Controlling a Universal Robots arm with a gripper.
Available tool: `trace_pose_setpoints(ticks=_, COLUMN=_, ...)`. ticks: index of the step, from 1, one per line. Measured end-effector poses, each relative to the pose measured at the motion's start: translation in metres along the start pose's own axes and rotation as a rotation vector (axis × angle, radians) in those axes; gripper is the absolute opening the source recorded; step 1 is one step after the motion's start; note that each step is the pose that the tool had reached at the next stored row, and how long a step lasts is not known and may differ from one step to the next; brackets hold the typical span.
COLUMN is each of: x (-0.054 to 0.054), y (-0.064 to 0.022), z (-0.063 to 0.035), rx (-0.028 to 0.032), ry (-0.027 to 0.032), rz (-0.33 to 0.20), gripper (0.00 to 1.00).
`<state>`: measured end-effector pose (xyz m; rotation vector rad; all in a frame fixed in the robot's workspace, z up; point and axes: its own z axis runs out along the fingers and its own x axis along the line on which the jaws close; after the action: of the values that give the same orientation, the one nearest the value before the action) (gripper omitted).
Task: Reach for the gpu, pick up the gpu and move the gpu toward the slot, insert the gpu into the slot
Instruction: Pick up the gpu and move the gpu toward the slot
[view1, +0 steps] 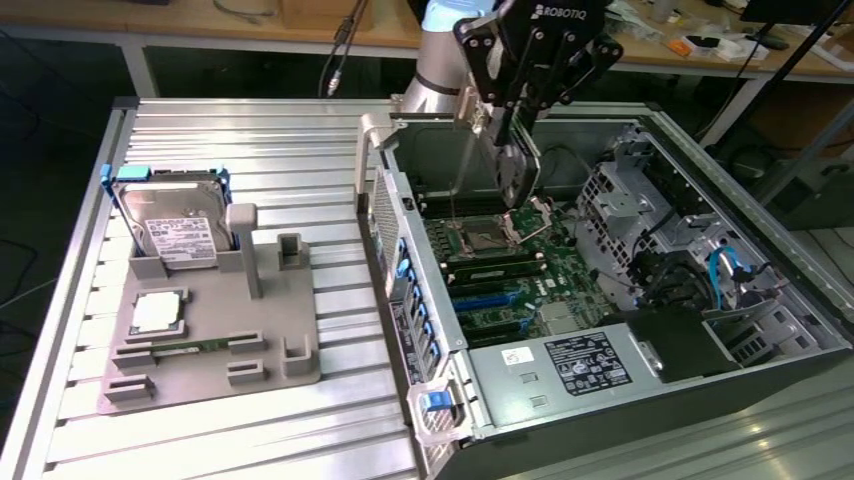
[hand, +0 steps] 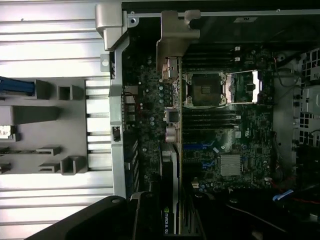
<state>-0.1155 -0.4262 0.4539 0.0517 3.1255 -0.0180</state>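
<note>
Your hand (view1: 511, 138) grips the gpu (view1: 518, 182), holding it upright over the green motherboard (view1: 567, 268) inside the open computer case (view1: 747, 300).

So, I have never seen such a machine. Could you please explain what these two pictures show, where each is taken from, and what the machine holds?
It is one robot arm with a gripper, a clamp at its end. The exterior view looks from off the arm; the wrist view looks from a camera on the arm's wrist, along the held part. The gripper is shut on the gpu, a thin dark card, above the green motherboard of an open computer case. Beside the case, on the ribbed metal table, a grey holder carries a hard drive.
</note>
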Motion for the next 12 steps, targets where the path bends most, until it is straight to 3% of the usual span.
trace_pose_setpoints(ticks=3, x=-0.017, y=0.0006, z=0.0002, rx=0.0001, ry=0.0001, rz=0.0, gripper=0.27)
trace_pose_setpoints(ticks=12, x=-0.045, y=0.0015, z=0.0007, rx=0.0, ry=0.0001, rz=0.0, gripper=0.27)
